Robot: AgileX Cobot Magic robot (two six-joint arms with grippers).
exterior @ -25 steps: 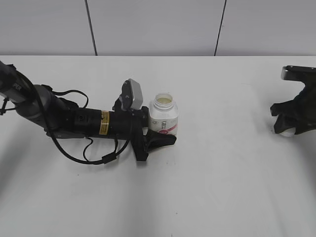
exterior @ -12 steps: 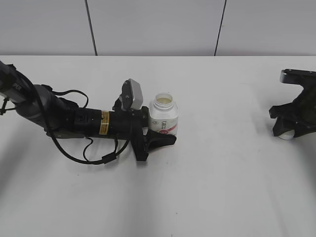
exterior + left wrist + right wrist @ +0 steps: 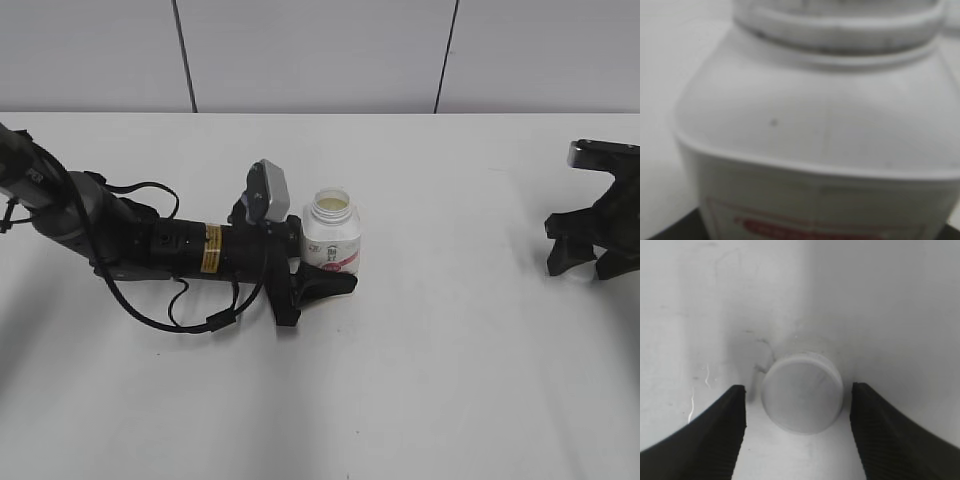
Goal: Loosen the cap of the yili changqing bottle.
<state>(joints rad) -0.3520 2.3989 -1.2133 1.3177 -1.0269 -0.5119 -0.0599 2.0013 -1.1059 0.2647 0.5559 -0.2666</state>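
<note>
The yili changqing bottle (image 3: 331, 236) stands upright in the middle of the table, white with a pink-red label, its wide neck open and uncapped. My left gripper (image 3: 335, 264) lies low along the table and is shut on the bottle's lower body. The bottle fills the left wrist view (image 3: 815, 125), blurred. The white cap (image 3: 802, 392) lies flat on the table between the spread fingers of my right gripper (image 3: 798, 389), touching neither finger. In the exterior view my right gripper (image 3: 583, 268) is at the far right and hides the cap.
The white table (image 3: 450, 380) runs to a grey panelled wall (image 3: 320, 50) at the back. The left arm and its cables (image 3: 150, 250) lie across the left part of the table.
The right gripper's fingers have spread, leaving the cap on the table. The cap showed under the gripper in the exterior view before and is hidden now. The left arm and bottle have not moved.
</note>
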